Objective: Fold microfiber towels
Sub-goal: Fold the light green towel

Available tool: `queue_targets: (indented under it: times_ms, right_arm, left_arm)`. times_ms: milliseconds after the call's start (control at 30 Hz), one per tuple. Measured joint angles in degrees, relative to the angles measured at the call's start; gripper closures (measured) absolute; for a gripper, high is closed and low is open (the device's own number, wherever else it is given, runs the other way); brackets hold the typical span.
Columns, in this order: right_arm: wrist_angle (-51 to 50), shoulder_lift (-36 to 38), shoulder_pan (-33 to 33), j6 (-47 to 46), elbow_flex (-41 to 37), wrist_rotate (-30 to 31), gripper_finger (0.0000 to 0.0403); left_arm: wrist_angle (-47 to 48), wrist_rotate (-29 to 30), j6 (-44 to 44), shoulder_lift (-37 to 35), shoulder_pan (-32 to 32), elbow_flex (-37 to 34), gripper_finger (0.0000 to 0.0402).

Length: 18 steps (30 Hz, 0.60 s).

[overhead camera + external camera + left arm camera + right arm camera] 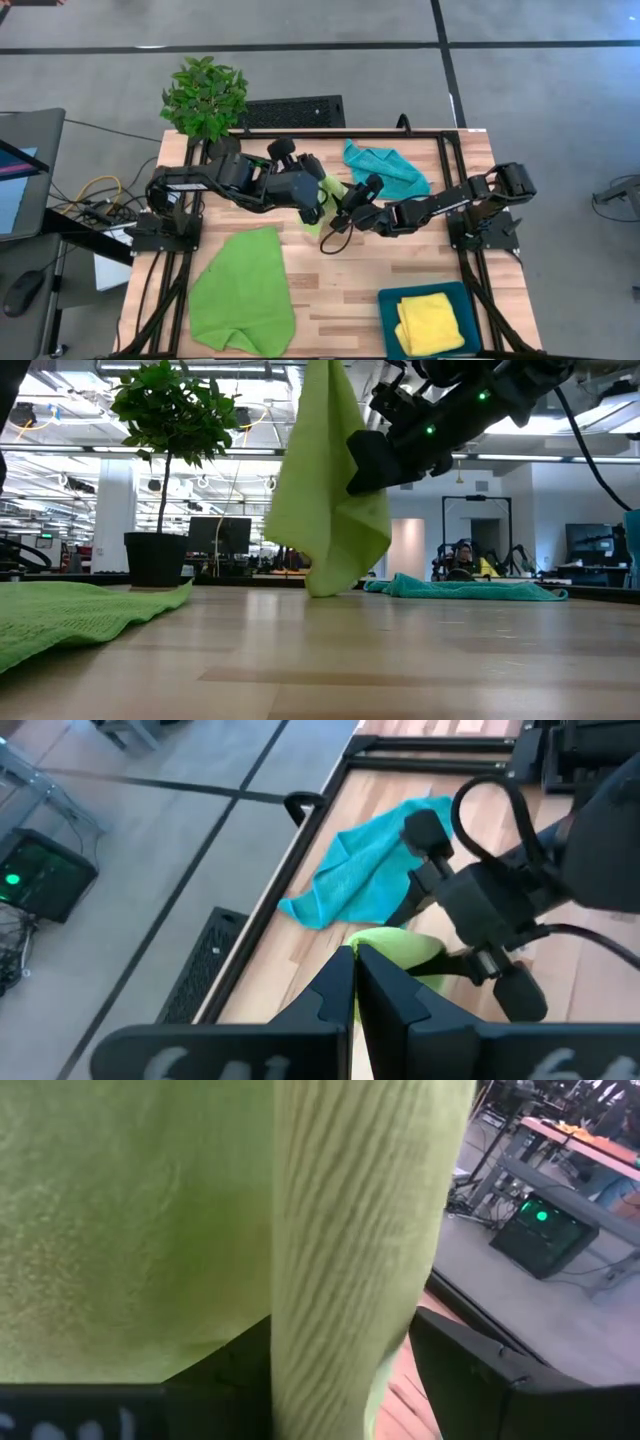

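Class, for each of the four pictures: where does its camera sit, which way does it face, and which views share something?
High: overhead, straight down; both arms, left pincer, right pincer.
Low: table height, level; hanging lime green towel beside right pincer.
Left wrist: past its shut fingers toward turquoise towel.
Right wrist: open fingers astride the green towel.
Shared: all show that towel.

left gripper (318, 212): raised mid-table, fingers pinched together | right gripper (352, 208): just beside it, fingers spread

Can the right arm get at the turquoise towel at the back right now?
Probably yes: the turquoise towel lies uncovered just behind the right tool, whose fingers stand open around the hanging green towel.
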<state>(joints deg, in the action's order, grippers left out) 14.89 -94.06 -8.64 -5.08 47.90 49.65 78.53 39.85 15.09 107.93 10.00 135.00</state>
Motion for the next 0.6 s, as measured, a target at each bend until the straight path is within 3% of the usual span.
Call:
queue_targets:
  times_ms: [600]
  right_arm:
    - [-11.7,0.0,-3.6,1.0,0.0,3.4,0.0178]
  left_arm:
    - [0.5,-0.1,0.3,-0.2,0.1,0.0,0.0401]
